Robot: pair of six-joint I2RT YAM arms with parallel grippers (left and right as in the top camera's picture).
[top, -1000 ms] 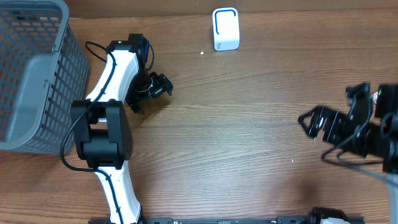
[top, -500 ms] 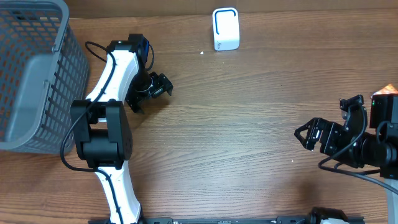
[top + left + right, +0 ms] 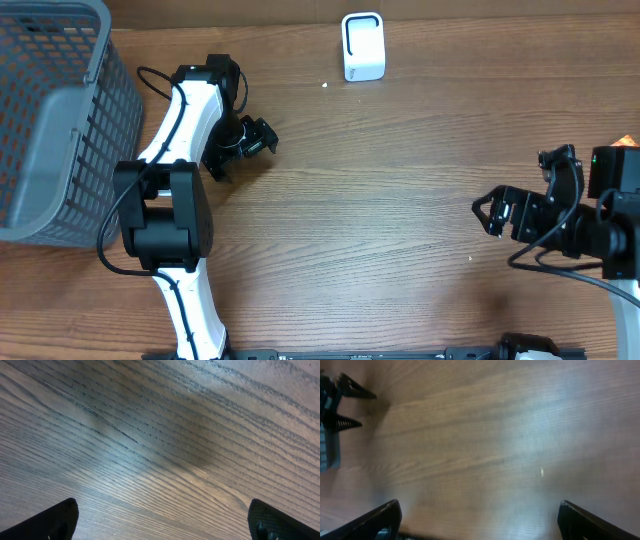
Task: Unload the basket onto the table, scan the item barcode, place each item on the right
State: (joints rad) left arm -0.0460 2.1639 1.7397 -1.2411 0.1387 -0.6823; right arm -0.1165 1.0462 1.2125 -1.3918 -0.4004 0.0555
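So, Ben, what are the materials on show?

Well, Ana, a brown wooden bench (image 3: pixel 380 230) with fine straight grain, matte, catching a pale sheen under both wrist cameras. At its left stands a grey plastic mesh basket (image 3: pixel 112 120) with square-gridded walls, cut off by the corner of the overhead view.

And the thing to be scanned?

I cannot say for certain. There is an orange-and-white packet at the right edge, and there is the small white rounded-rectangular plastic box (image 3: pixel 362 46), lying alone near the far edge, about mid-width, well apart from both arms. It has a smooth shell, a greyish inset panel framed by a white rim, and a solid white band at its near end.

Which way does the box lie?

Its long axis runs near-to-far across the bench, tipped very slightly, and the solid band faces the robot. It is too small to make out any barcode, and I cannot tell whether it is the item or a reader.

The fingers?

The left fingers (image 3: pixel 52 521), black and blunt, are spread wide over bare wood, grasping nothing; only their tips show. The right fingers (image 3: pixel 375 521) are likewise released and empty, over the bench's right side.

Anything unclear?

A dark angular shape (image 3: pixel 332 420) at the left edge of the right wrist view, cropped and blurred; I cannot name it
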